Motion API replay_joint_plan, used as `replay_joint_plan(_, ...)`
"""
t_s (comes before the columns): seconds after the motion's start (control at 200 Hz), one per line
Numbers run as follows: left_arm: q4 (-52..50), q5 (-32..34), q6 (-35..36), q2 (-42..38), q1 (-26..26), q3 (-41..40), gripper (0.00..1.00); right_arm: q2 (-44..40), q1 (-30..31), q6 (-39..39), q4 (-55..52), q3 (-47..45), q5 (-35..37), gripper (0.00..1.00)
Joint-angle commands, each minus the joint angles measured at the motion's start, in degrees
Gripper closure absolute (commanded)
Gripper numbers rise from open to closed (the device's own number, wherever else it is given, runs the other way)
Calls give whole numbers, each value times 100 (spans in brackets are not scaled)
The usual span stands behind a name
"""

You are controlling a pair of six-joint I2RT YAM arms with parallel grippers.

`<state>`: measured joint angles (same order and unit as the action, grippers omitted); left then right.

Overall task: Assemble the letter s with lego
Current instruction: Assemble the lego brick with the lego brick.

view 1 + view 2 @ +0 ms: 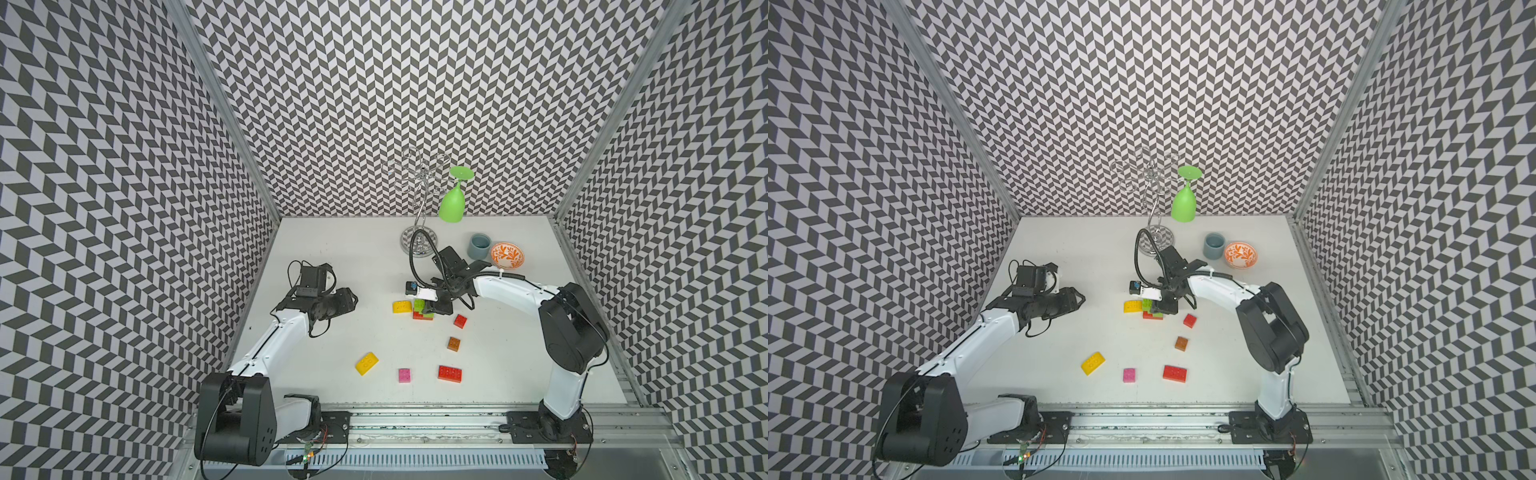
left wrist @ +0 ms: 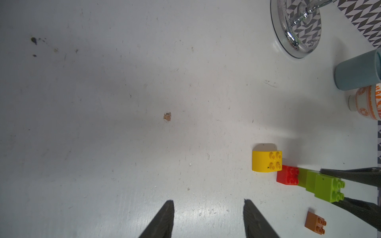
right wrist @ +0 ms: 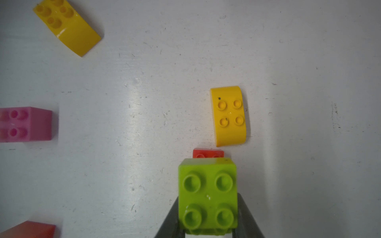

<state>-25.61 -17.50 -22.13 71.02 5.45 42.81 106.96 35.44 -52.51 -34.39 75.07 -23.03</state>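
Note:
My right gripper [image 3: 207,225] is shut on a lime green brick [image 3: 207,195] that tops a small stack [image 1: 422,313] of green on a long red brick [image 2: 287,178] at mid table. Touching the stack's far-left corner is a rounded yellow brick [image 1: 402,306]. Loose lego lies nearer the front: a second yellow brick [image 1: 367,363], a pink one [image 1: 404,375], a long red one [image 1: 450,372], a brown one [image 1: 454,343] and a small red one [image 1: 460,321]. My left gripper [image 2: 208,203] hovers open over bare table, left of the stack, holding nothing.
At the back stands a chrome glass rack [image 1: 419,241] with a green wine glass [image 1: 452,203] hanging from it. A grey-blue cup [image 1: 478,246] and an orange patterned bowl [image 1: 507,254] sit to its right. Patterned walls close in three sides.

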Motion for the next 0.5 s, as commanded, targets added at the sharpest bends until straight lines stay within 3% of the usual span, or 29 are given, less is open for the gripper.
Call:
replay_joint_plan(0.0, 122, -61, 36, -68, -49, -59, 44, 107, -35, -66, -70, -211, -31, 93)
replay_joint_plan(0.496, 122, -69, 26, -78, -53, -54, 44, 234, -55, 519, 41, -365, 141, 98)
